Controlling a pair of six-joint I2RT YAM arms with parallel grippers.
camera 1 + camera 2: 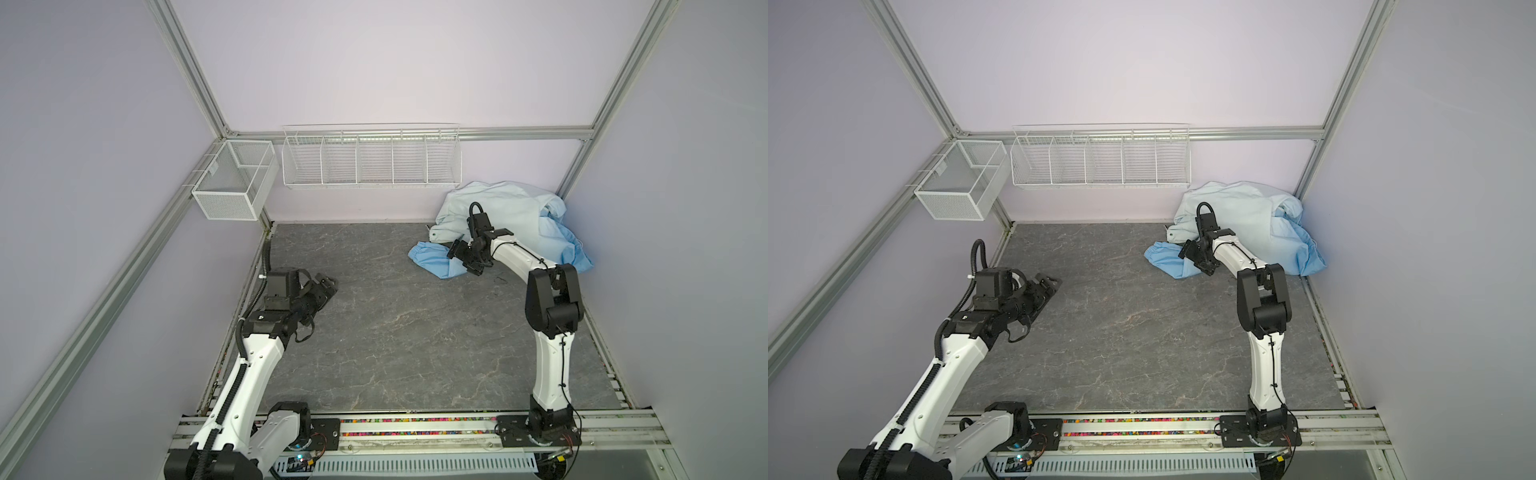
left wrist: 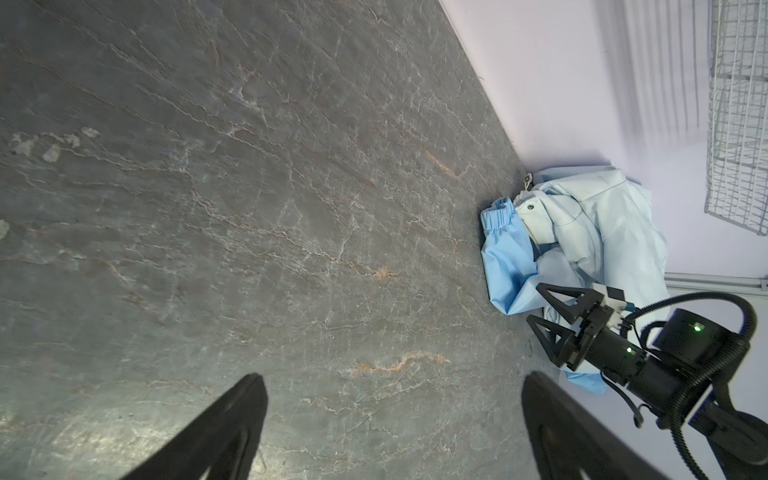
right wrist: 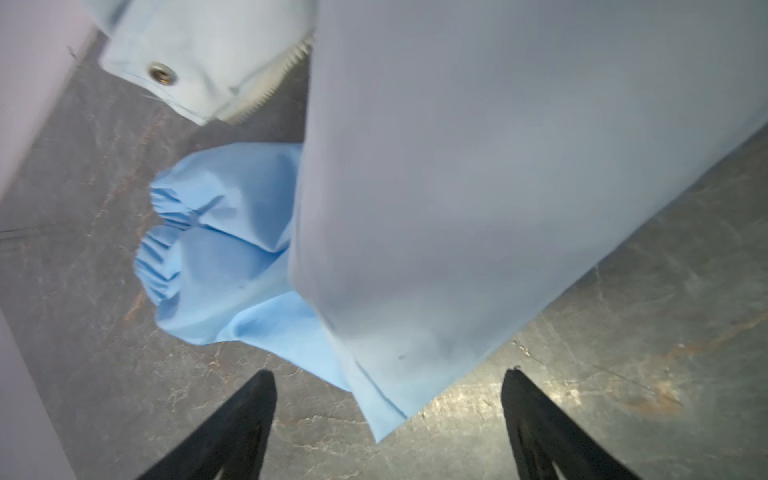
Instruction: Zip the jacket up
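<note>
The jacket lies heaped in the far right corner, just ahead of my right claw, which gapes empty at its sleeve. My left claw, also wide and empty, sits well apart.

1. Jacket: thin cloth, smooth and matt, softly creased.
2. Snap stud on it: shiny metal, catching light.
3. Table: grey stone-look top, veined, with a faint sheen.
4. Wire rack: white-coated metal wire.
</note>
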